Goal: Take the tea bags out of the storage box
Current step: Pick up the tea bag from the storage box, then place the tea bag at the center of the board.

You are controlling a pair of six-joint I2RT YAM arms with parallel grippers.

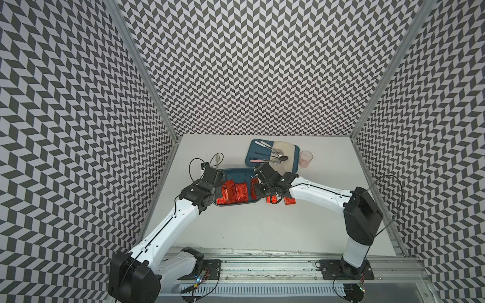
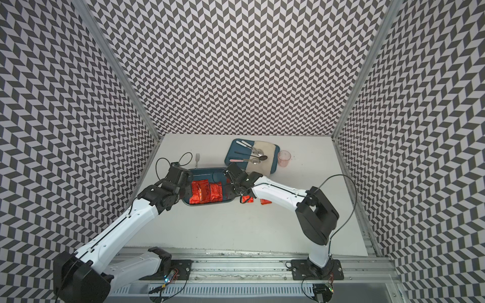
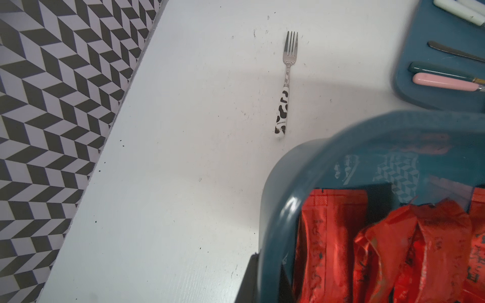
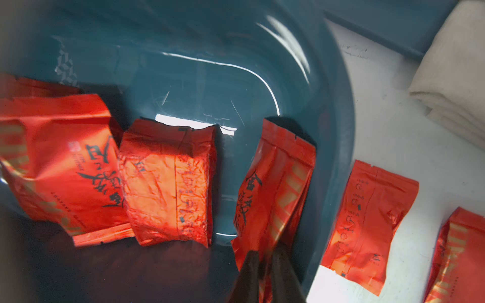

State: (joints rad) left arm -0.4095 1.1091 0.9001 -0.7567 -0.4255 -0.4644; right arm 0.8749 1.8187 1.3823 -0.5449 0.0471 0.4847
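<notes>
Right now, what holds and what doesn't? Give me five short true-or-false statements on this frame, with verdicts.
1. Two tea bags lie on the table outside the storage box. True.
2. The right gripper pinches a tea bag inside the box. True.
3. The pink cup stands inside the box. False: it stands on the table beside the tray.
4. The fork lies on the tray. False: it lies on the bare table near the box.
5. The left gripper hangs open. False: it is shut on the box's rim.
</notes>
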